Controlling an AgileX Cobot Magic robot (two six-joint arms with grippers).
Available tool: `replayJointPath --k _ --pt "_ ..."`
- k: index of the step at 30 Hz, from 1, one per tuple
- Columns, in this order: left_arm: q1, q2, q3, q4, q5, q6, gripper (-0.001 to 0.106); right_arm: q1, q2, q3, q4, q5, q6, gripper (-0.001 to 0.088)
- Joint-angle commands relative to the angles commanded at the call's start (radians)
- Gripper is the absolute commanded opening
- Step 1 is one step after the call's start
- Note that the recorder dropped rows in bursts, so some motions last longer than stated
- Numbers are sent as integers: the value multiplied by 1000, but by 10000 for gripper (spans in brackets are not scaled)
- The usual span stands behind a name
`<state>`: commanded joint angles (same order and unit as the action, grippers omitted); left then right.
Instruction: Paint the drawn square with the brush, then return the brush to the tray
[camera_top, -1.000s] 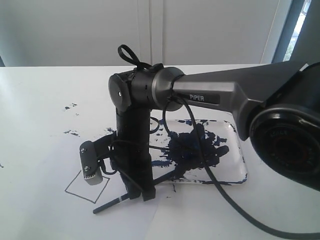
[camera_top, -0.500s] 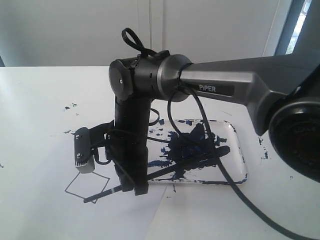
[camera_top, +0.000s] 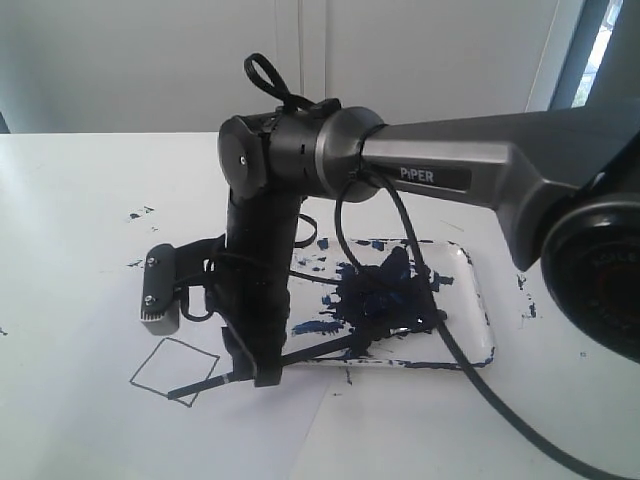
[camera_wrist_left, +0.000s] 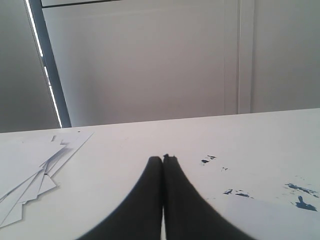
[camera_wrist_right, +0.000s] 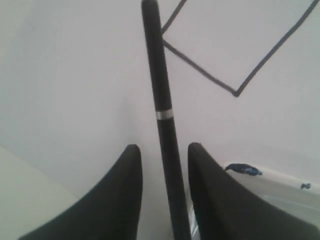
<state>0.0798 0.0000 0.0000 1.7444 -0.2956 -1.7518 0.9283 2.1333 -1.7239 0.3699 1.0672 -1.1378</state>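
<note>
White table (camera_top: 80, 200) against a plain pale wall (camera_top: 150, 60), window strip (camera_top: 600, 40) at the exterior view's far right. A white paper sheet (camera_top: 230, 440) lies on the table and carries the drawn square (camera_top: 175, 370), thin black outline, tilted, bare white inside. Dark blue paint specks (camera_top: 140, 213) are scattered on the table beyond it. The tray (camera_top: 468, 300) sits just right of the sheet, clear, shallow, with a big dark blue-black paint blob (camera_top: 385, 295) and blue smears on its rim. The right arm reaches across from the right, black cable (camera_top: 450, 350) hanging off it, wrist camera (camera_top: 158, 295) sticking out over the square. The right gripper (camera_top: 262, 378) points down at the near left corner of the tray. The brush (camera_top: 310, 350) lies slanted, one end in the tray by the blob, the other out on the paper, crossing the square's outline near a corner. In the right wrist view the brush (camera_wrist_right: 167, 150) runs straight between the two fingers (camera_wrist_right: 125, 190) of the right gripper (camera_wrist_right: 163, 146) with a slit of light on both sides — jaws apart, not clamping it. Silver band is just beyond the fingertips, with the square (camera_wrist_right: 235, 45) and the tray rim (camera_wrist_right: 280, 177) to one side. The left gripper (camera_wrist_left: 163, 159) is off on its own over bare table, jaws pressed together, nothing in them — loose white sheets (camera_wrist_left: 25, 175) to one side, more paint specks (camera_wrist_left: 300, 190) to the other.
</note>
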Motion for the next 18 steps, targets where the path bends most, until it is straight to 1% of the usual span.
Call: replayJointPath --k 3,5,7,9,12,15,17,18 --pt "0 0 0 0 0 0 0 0 -34 0 134 -103 53 312" --pt "0 0 0 0 0 0 0 0 -55 0 200 -183 173 312" --pt "0 0 0 0 0 0 0 0 -76 0 214 -261 345 312" --pt "0 0 0 0 0 0 0 0 -94 0 189 -283 487 312" --pt "0 0 0 0 0 0 0 0 -119 0 124 -249 698 343" --pt "0 0 0 0 0 0 0 13 -143 2 1 -204 921 437" --pt "0 0 0 0 0 0 0 22 -158 3 -99 -179 1091 512" --pt "0 0 0 0 0 0 0 26 -160 3 -150 -165 1152 537"
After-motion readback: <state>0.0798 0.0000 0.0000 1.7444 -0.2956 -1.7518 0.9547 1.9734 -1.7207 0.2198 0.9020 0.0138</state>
